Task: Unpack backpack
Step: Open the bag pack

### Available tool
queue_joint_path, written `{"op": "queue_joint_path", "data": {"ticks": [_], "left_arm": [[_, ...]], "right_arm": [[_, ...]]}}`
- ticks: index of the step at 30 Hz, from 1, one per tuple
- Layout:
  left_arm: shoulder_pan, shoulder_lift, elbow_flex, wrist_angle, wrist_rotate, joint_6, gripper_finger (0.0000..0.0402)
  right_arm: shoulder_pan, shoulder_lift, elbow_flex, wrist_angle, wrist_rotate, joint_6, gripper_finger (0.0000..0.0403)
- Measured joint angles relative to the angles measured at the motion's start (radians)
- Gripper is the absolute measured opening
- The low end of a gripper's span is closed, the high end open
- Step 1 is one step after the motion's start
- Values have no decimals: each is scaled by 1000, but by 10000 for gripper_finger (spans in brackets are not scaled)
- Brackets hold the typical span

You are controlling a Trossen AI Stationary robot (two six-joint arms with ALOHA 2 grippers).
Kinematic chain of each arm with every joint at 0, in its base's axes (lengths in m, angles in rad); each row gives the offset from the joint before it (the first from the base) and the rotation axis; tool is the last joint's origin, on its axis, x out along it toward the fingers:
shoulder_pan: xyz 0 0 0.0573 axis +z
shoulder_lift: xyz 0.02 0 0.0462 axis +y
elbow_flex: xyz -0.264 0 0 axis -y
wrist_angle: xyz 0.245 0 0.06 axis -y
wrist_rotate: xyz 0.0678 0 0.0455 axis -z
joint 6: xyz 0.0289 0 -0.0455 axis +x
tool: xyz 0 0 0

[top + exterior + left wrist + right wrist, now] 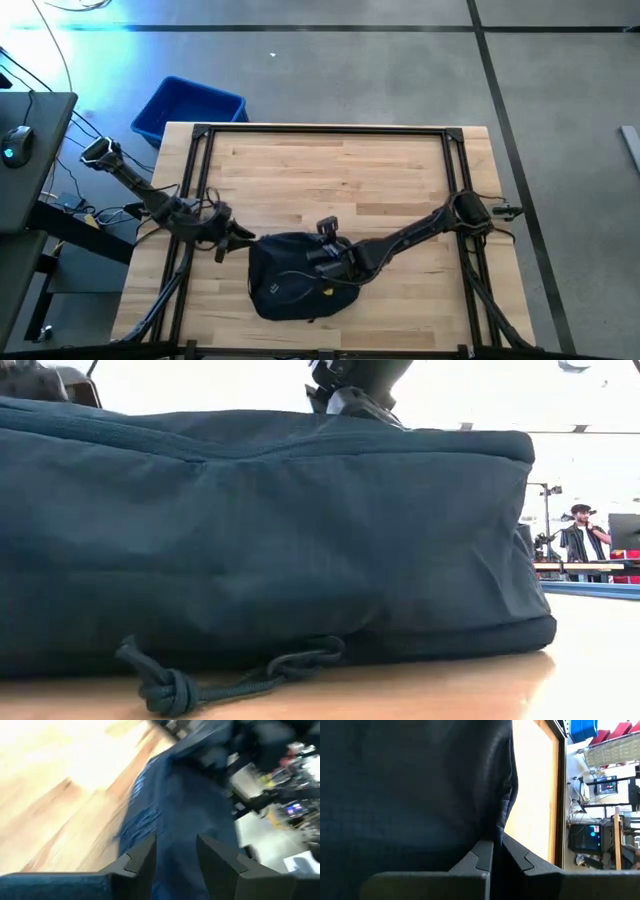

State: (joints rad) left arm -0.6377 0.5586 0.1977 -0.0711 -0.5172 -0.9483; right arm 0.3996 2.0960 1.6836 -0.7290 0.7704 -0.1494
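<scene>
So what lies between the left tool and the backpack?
Nothing. In the high view the left tool sits at the backpack's edge; its wrist view shows open fingers over navy fabric.

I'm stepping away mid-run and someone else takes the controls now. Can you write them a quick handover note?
Right gripper: over the backpack, fingers nearly shut, apparently pinching a fold of its fabric.
Left gripper: open, at the backpack's left edge, holding nothing.
Backpack: lying flat at the table's front centre; zip looks closed in the low view.
Done: nothing unpacked; no contents on the table.
Left: open the backpack and take out its contents.
</scene>
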Motion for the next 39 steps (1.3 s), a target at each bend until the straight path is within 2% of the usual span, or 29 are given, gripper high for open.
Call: {"op": "queue_joint_path", "data": {"ticks": [6, 12, 15, 20, 25, 29, 32, 36, 39], "left_arm": [[54, 20, 2, 51, 80, -1, 138], [124, 66, 1, -40, 150, -75, 147], [154, 106, 1, -10, 201, -68, 142], [197, 174, 1, 102, 297, -26, 101], [226, 251, 1, 115, 348, 8, 17], [242, 288, 16, 112, 271, 130, 8], [248, 302, 76, 63, 148, 327, 4], [222, 346, 181, -9, -20, 664, 3], [175, 411, 242, -4, -119, 862, 2]], "right_arm": [[-6, -1, 2, 3, -3, 18, 0], [-6, -2, 2, 4, -15, 19, 0], [-6, -2, 2, 4, -19, 19, 0], [-7, -2, 2, 6, -36, 19, 0], [-7, -3, 2, 9, -43, 36, 0], [-14, -3, 2, 3, -86, 57, 2], [-22, -3, 2, 0, -151, 64, 20], [-29, -11, 3, -14, -217, 29, 74], [-21, -22, 15, -44, -201, -30, 124]]}}
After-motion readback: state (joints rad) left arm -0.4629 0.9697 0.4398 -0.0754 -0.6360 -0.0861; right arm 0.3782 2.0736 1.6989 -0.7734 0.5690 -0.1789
